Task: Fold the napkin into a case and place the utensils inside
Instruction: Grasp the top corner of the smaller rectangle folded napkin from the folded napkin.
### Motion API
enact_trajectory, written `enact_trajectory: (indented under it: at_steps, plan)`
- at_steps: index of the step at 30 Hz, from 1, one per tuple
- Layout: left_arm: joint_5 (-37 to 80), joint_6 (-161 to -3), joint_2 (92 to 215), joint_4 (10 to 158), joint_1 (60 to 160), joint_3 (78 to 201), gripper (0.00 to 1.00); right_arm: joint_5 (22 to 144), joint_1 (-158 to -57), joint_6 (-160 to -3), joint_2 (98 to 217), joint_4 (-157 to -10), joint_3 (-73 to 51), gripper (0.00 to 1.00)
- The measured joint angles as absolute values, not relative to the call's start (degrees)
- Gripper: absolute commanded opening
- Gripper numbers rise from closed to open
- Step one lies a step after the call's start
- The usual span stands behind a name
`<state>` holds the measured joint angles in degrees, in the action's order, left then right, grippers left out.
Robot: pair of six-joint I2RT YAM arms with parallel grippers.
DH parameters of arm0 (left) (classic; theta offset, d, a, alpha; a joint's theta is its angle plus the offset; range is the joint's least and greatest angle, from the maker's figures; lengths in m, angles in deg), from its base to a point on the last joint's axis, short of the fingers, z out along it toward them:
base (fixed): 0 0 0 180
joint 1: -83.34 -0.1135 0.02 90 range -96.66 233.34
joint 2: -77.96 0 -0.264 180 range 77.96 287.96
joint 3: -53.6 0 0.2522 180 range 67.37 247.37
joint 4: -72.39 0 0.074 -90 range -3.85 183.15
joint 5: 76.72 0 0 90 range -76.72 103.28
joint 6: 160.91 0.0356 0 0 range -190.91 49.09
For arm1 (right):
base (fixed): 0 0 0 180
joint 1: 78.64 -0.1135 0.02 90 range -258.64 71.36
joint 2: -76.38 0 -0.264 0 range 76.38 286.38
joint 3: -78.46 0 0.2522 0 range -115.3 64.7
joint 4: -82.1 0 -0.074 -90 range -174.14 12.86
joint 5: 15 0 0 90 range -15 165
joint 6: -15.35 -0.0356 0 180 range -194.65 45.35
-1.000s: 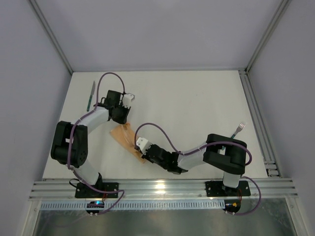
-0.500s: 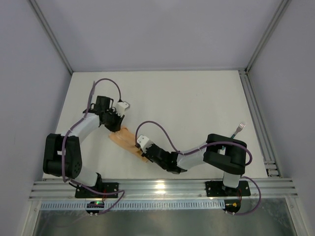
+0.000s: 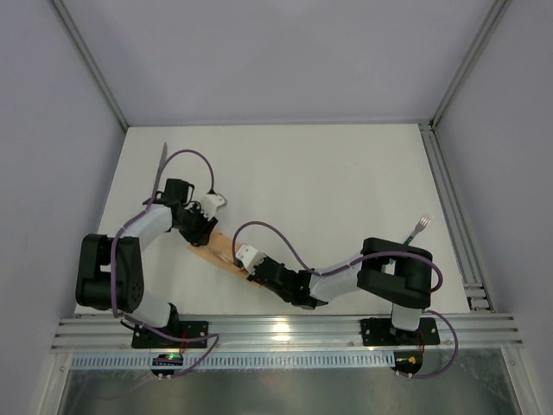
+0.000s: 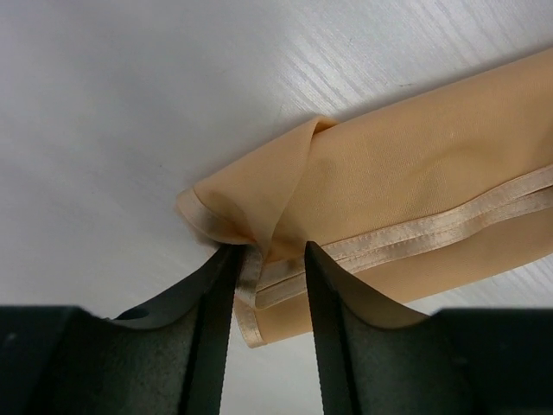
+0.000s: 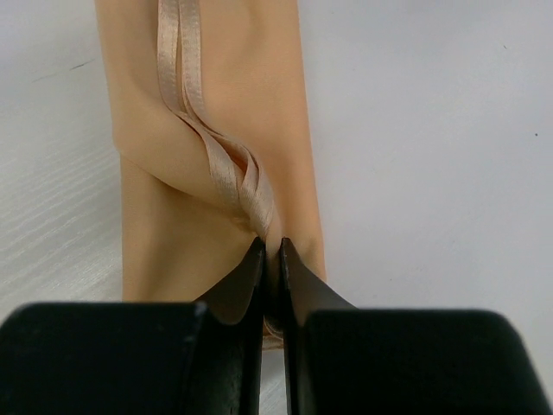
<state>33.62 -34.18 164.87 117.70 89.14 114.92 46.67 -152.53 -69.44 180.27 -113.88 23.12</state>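
Just loosened on the left. Clamped shut a second ago; now parted partway at the left tool (image 4: 268, 268), straddling the hemmed edge at the left end of the napkin (image 4: 415, 173), cloth lying between the jaws but not pinched. No change at the right tool (image 5: 270, 251) — squeezed tight on the stacked hems at the opposite end, jaws all but touching. Between the two, lying flat on the desk (image 3: 328, 190) as a narrow peach strip close to the front edge, slimmer and more drawn out than a second ago. Reads as a fold just laid down and released, so probably the long pouch nearly formed, with that left corner a little rumpled and maybe wanting a tidy. Nothing tucked in yet: knife (image 3: 161, 160) well apart at the far left, fork (image 3: 421, 226) well apart beside the right arm — both waiting to be fetched.
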Motion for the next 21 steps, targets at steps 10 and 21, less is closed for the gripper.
enact_trajectory:
  at_steps: [10,21]
  plan:
    - [35.26,-33.31,160.00,118.62,86.89,114.94,0.49,46.82,-154.06,-64.39,180.25,-113.51,23.14,0.04]
    - [38.06,-36.67,160.24,118.18,86.89,117.23,0.37,46.89,-154.08,-64.00,180.25,-113.44,23.14,0.04]
